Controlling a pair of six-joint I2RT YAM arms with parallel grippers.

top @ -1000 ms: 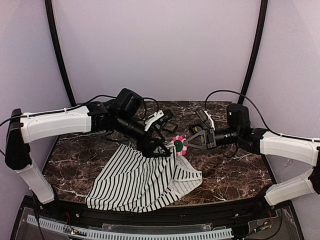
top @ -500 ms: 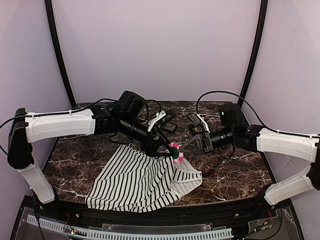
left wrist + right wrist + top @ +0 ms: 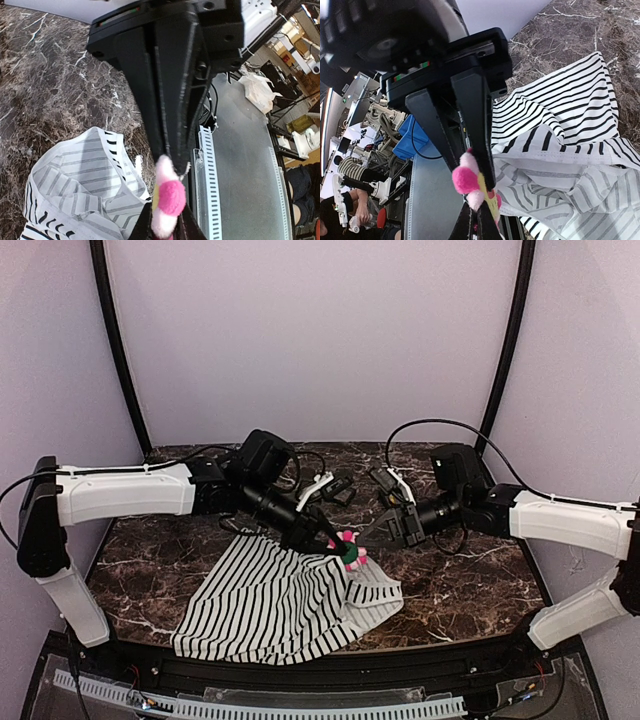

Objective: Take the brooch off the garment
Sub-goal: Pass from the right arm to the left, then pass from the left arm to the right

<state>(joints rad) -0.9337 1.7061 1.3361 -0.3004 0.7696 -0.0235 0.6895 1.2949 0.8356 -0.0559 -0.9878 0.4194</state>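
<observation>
Pulling should be kept slow and straight, as the brooch (image 3: pixel 350 554), at a lifted corner of the garment (image 3: pixel 270 600), is gripped by the left gripper (image 3: pixel 338 546) and the right gripper (image 3: pixel 363 541), both closed on it

**Clearance: middle blocked**
Black left gripper (image 3: pixel 338 546) and black right gripper (image 3: pixel 366 538) meet tip to tip at the pink-and-white flower brooch (image 3: pixel 350 554), above the white black-striped cloth garment (image 3: pixel 270 600). Bare dark marble tabletop (image 3: pixel 470 590) lies open right of the cloth.
</observation>
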